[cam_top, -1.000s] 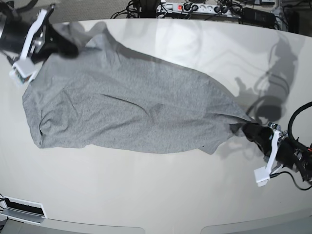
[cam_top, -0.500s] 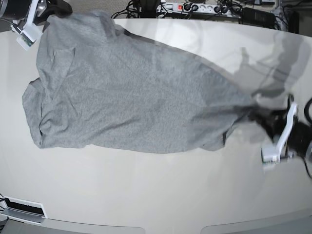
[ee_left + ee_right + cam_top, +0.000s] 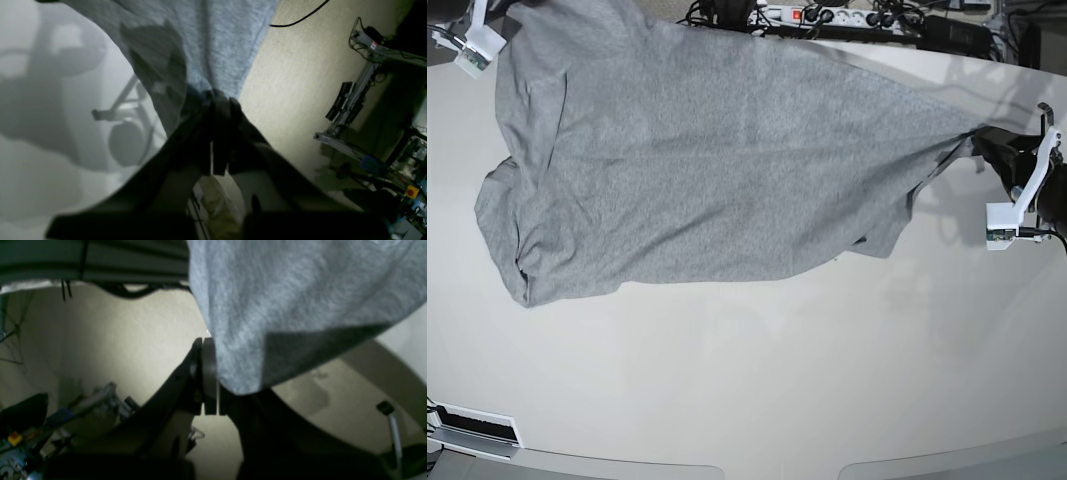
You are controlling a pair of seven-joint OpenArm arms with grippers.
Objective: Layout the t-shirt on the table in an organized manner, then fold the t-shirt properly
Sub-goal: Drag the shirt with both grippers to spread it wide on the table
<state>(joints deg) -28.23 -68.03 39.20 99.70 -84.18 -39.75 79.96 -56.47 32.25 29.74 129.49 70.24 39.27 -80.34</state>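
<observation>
The heather-grey t-shirt (image 3: 697, 160) hangs stretched above the white table (image 3: 757, 380), plain side showing, its lower left end still drooping onto the tabletop. My left gripper (image 3: 987, 145) at the right is shut on one corner of the t-shirt (image 3: 213, 50); its dark fingers (image 3: 217, 110) pinch the cloth. My right gripper (image 3: 210, 373) is shut on the opposite corner of the t-shirt (image 3: 283, 300); in the base view it is mostly cut off at the top left, with only its white part (image 3: 472, 45) showing. No lettering is visible.
A power strip and cables (image 3: 827, 18) lie beyond the table's far edge. A white bracket (image 3: 472, 428) sits at the front left corner. Equipment stands (image 3: 350, 100) are on the carpet off the table.
Both grippers have risen and moved toward the far side, lifting the shirt off the table and spreading it wider and tauter. The left gripper went up and right; the right gripper left the frame's top.
</observation>
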